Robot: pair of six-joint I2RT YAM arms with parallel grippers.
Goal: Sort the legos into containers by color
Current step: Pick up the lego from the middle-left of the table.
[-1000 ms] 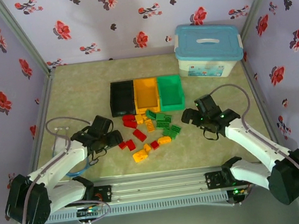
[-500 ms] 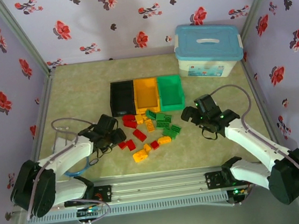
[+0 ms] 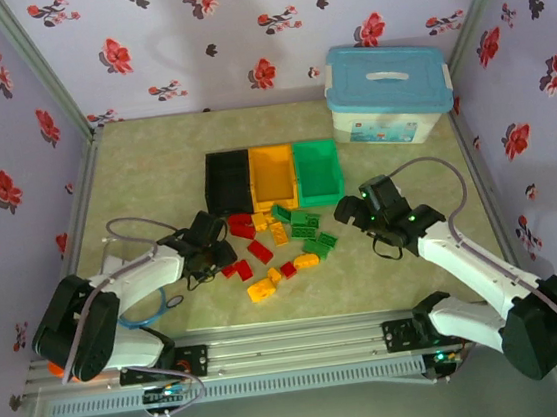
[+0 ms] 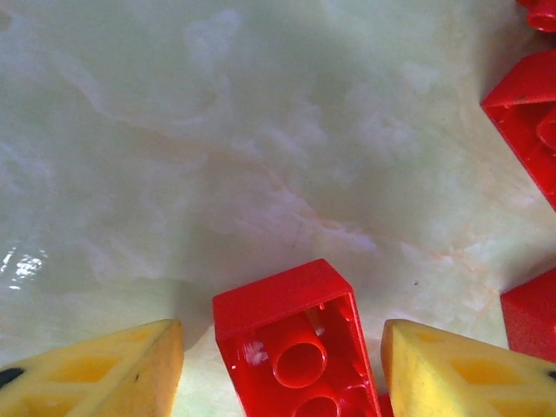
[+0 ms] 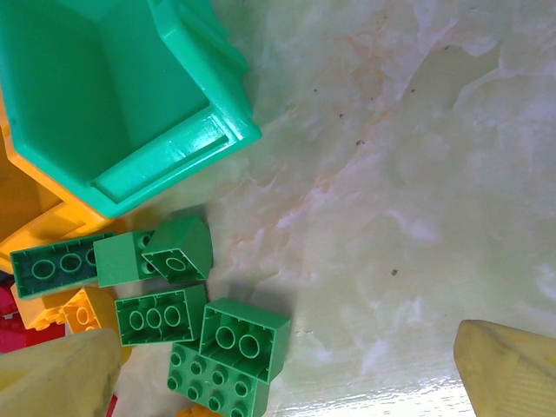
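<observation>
A red studded plastic brick (image 4: 291,347) is being straddled, ungripped, by half-open left fingers (image 4: 104,373). Empty right fingers (image 5: 512,365) are being held wide.

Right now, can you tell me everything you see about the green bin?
The green bin is a small, open, rectangular box of shiny plastic with a thick rim and sloping inner walls. It stands upright on the table, rightmost in a row of three, side against the yellow-orange bin. No bricks show inside it. Green legos lie close to its front, though I cannot tell if any touch it.
</observation>
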